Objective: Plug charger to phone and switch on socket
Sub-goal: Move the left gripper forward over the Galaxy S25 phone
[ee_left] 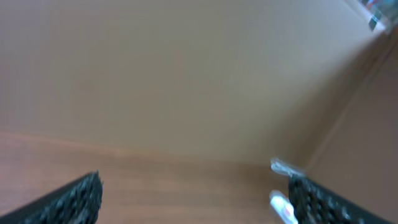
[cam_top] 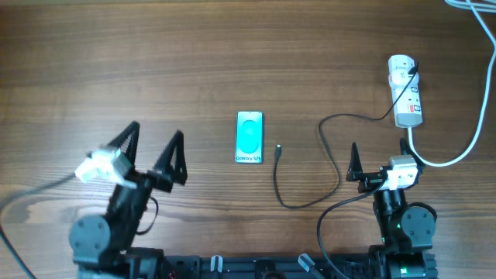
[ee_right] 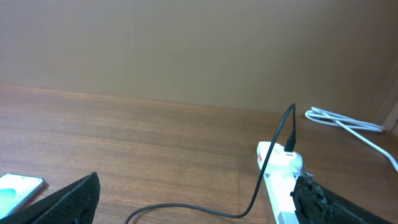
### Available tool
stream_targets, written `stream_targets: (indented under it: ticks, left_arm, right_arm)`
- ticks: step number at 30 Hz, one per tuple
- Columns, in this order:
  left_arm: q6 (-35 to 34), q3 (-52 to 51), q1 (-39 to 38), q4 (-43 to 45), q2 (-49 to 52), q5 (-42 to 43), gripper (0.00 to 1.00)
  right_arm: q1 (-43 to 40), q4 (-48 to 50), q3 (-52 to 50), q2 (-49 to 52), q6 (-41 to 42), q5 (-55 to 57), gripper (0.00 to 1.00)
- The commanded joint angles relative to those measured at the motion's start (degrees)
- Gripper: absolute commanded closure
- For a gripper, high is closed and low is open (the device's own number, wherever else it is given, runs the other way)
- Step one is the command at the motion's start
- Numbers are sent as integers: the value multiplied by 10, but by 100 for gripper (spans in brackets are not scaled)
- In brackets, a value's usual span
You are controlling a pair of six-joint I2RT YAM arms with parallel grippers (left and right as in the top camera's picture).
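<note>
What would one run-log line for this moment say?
left tool: open, empty | right tool: open, empty | charger: plugged into socket, tip loose beside phone

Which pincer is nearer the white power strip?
Right. The right pincer is just short of the white oblong power strip; the left pincer is far to its left.

Dark wooden table (cam_top: 116,70), plain beige wall (ee_right: 186,43) behind

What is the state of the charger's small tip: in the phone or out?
Out. The charger's tip lies on the table beside the phone, with bare wood between them.
</note>
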Motion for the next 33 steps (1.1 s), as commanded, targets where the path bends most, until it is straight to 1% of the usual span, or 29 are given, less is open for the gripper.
stream_targets:
  ticks: [1,6,13,15,18,20,21,24,27,29,31,33]
  left_arm:
    - [-5,115,3,-63,119,171,0]
    - [-6,118,3,-46,181,273,0]
    - [-8,120,3,-68,217,273,0]
    - [-10,141,2,-92,241,263,0]
    - [-3,204,2,-170,298,245,0]
    - [29,271,-1,-242,359,241,0]
    - [41,308,-8,-283,396,225,1]
    - [42,396,-39,-388,485,150,0]
    - [57,497,-90,-530,594,67,0]
    - [57,523,-114,-565,636,54,0]
    - [50,524,-140,-565,669,83,0]
    - [50,524,-156,-568,684,90,0]
  right_arm:
    - [-2,2,-1,0,-7,-5,0]
    - [-2,2,-1,0,-7,-5,0]
    - [-2,2,-1,0,-7,-5,0]
    - [-2,2,-1,0,-7,-5,0]
    - [-2,2,-1,0,-7,-5,0]
    - [-2,2,-1,0,-7,-5,0]
    - [-2,2,-1,0,-7,-5,0]
    - [-2,2,-1,0,-7,-5,0]
    - [-2,2,-1,0,-7,-5,0]
    - [-2,2,-1,0,-7,-5,0]
    - [-2,2,-1,0,-7,-5,0]
    - [-2,2,-1,0,-7,-5,0]
